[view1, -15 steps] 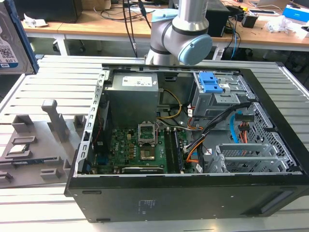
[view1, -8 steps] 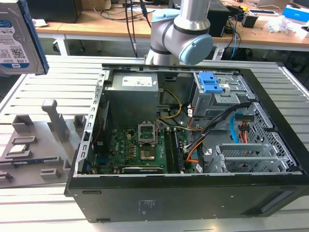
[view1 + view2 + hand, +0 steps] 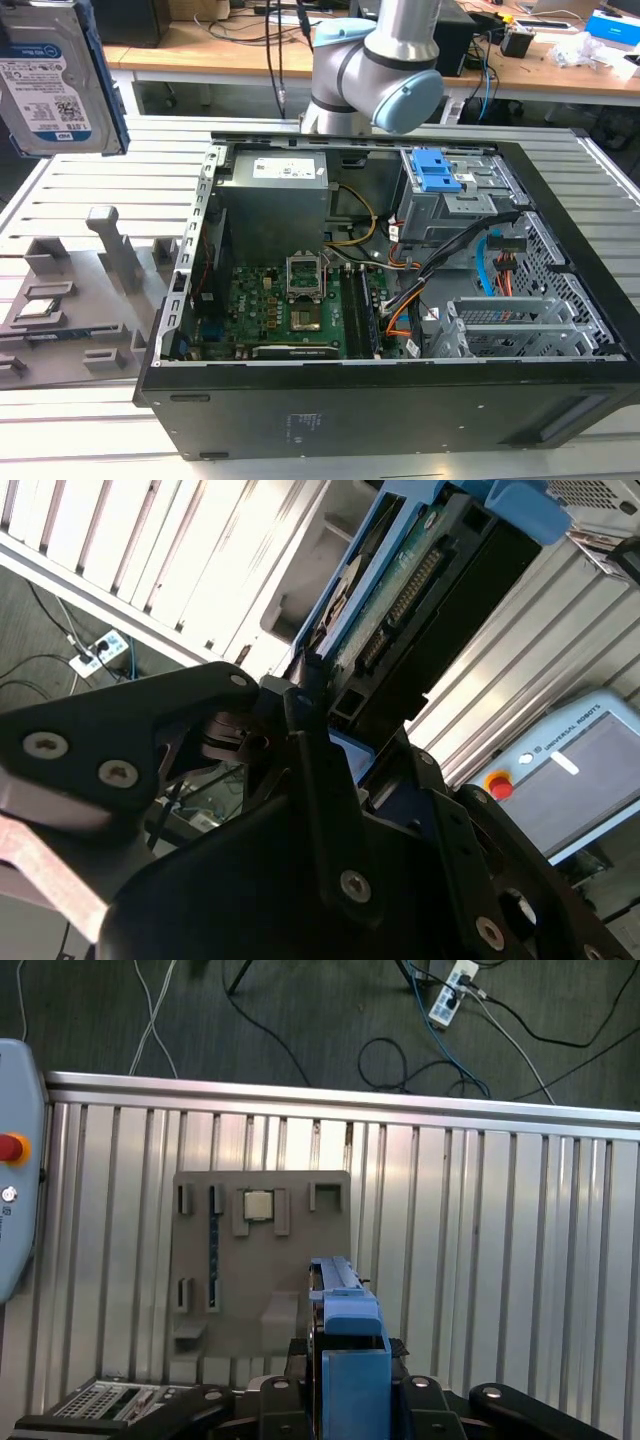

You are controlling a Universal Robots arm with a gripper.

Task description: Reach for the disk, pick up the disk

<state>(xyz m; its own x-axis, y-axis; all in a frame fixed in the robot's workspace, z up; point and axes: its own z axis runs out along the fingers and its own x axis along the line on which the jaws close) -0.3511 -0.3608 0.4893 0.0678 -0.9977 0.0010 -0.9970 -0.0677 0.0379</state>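
The disk (image 3: 55, 85), a silver hard drive with a white-and-blue label and blue rails, hangs in the air at the exterior view's upper left, above the slatted table. In the second wrist view my gripper (image 3: 335, 715) is shut on the disk (image 3: 420, 580), its black fingers (image 3: 310, 745) clamping the edge by the connector row. The first wrist view looks down on the disk's blue rail (image 3: 345, 1325) edge-on, between the black gripper (image 3: 345, 1370) parts.
An open computer case (image 3: 560, 200) holds a grey power-supply box (image 3: 275, 185), a motherboard (image 3: 290, 310) and a blue latch (image 3: 438, 170). A grey fixture plate (image 3: 260, 1260) with a chip (image 3: 258, 1203) lies under the disk. A pendant (image 3: 15, 1160) rests beside it.
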